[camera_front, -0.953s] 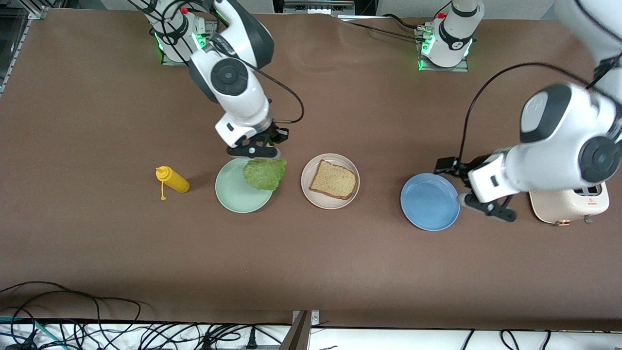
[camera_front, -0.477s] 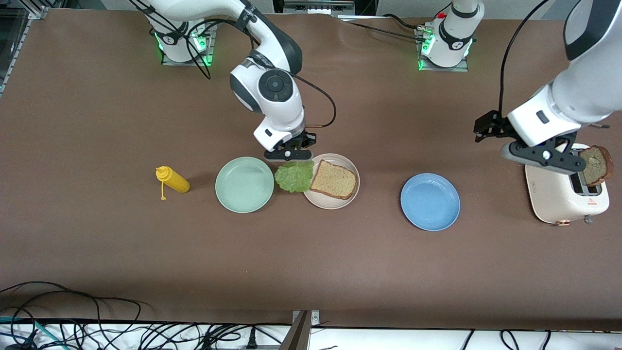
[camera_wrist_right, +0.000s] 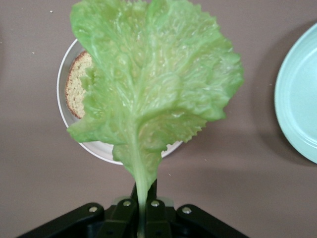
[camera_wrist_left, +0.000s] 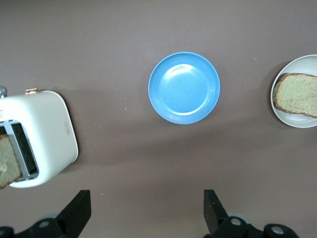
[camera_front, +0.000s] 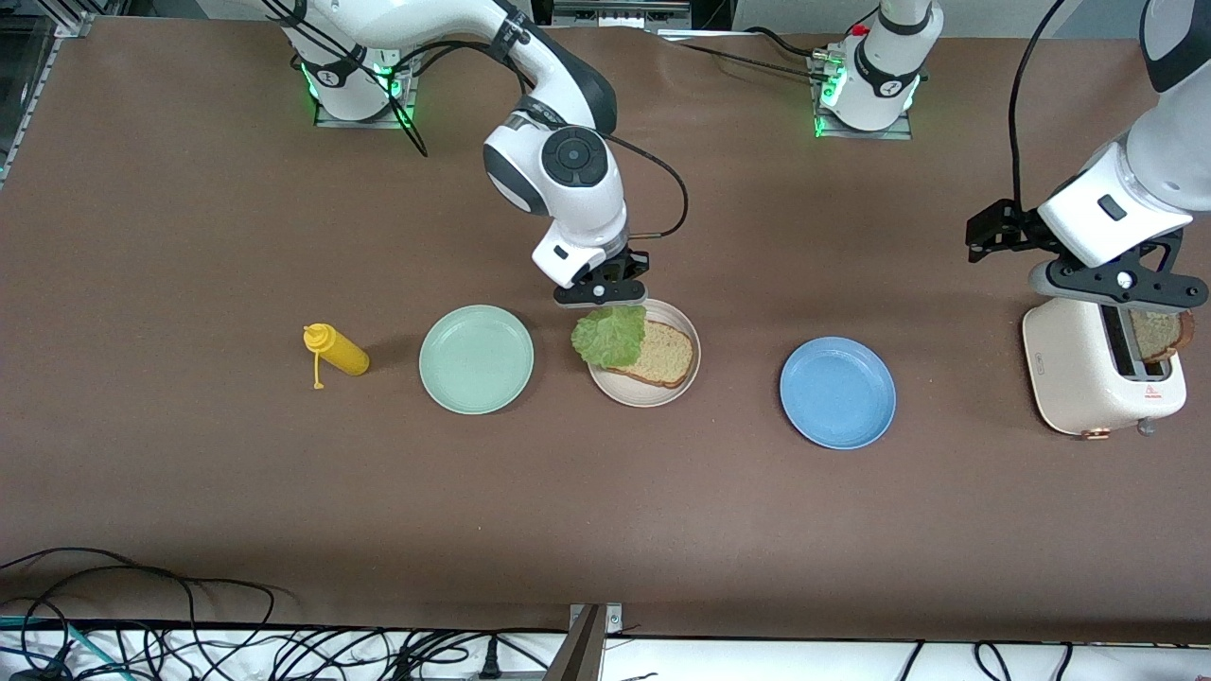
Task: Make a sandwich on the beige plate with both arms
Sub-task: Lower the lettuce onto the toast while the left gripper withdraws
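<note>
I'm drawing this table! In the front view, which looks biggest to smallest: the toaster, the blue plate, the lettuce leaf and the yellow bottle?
1. Toaster, partly hidden under the left gripper.
2. Blue plate, only a little smaller.
3. Lettuce leaf; the right gripper holds it up toward the camera, so this rank is unsure.
4. Yellow bottle, next to the green plate.

Matt beige plate [camera_front: 643,392], ruffled lettuce [camera_front: 610,337]

Along the surface [camera_front: 189,236], from the right arm's end to the left arm's, lie a squeeze bottle [camera_front: 336,351], an empty plate [camera_front: 476,358], a plate [camera_front: 643,392] bearing a bread slice [camera_front: 662,356] with a held lettuce leaf [camera_front: 610,336] over it, another empty plate [camera_front: 837,392], and a toaster [camera_front: 1088,378] with bread [camera_front: 1159,333] in it.
</note>
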Available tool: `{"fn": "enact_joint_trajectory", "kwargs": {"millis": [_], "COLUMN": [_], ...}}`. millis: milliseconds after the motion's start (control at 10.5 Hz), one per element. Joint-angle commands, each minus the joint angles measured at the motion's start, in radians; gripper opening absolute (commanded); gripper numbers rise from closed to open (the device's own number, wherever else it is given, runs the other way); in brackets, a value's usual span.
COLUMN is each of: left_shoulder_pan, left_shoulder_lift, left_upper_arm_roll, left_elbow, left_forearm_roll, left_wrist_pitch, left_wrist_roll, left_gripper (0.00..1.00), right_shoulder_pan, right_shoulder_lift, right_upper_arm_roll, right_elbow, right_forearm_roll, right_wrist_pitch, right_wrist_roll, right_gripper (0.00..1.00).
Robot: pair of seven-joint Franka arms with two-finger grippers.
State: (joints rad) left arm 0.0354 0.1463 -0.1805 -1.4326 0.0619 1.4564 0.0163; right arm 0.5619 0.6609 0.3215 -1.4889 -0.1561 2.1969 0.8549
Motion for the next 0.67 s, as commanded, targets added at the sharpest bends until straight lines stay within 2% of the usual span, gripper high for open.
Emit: {"fn": "enact_joint_trajectory", "kwargs": {"millis": [0, 95, 191, 572], "left_shoulder_pan": [-0.052, -0.054, -0.058, -0.057], "left_shoulder_lift": [-0.141, -0.174, -0.182, -0.166], "left_upper_arm_roll": [0.079, 0.081, 0.094, 0.095], "left_elbow": [-0.197, -0.245, -0.253, -0.224], "left_forearm_roll": [-0.060, -0.060, -0.060, -0.060], "left_wrist_pitch": [0.114, 0.134, 0.134, 0.099], "left_wrist_roll": [0.019, 0.020, 0.020, 0.016], "left_gripper": [1.00, 1.00, 1.00, 1.00], "right_shoulder_pan": [0.029, 0.029, 0.032, 0.058], "right_shoulder_lift": [0.109, 0.124, 0.135, 0.199], "right_upper_arm_roll": [-0.006, -0.006, -0.007, -0.007], "right_elbow": [0.113, 0.113, 0.114, 0.162], "right_forearm_roll": [-0.045, -0.045, -0.045, -0.045], "right_wrist_pitch": [0.023, 0.046, 0.076, 0.127], "right_wrist_roll": [0.016, 0.016, 0.018, 0.018], "right_gripper": [0.00, 0.00, 0.00, 0.00]}}
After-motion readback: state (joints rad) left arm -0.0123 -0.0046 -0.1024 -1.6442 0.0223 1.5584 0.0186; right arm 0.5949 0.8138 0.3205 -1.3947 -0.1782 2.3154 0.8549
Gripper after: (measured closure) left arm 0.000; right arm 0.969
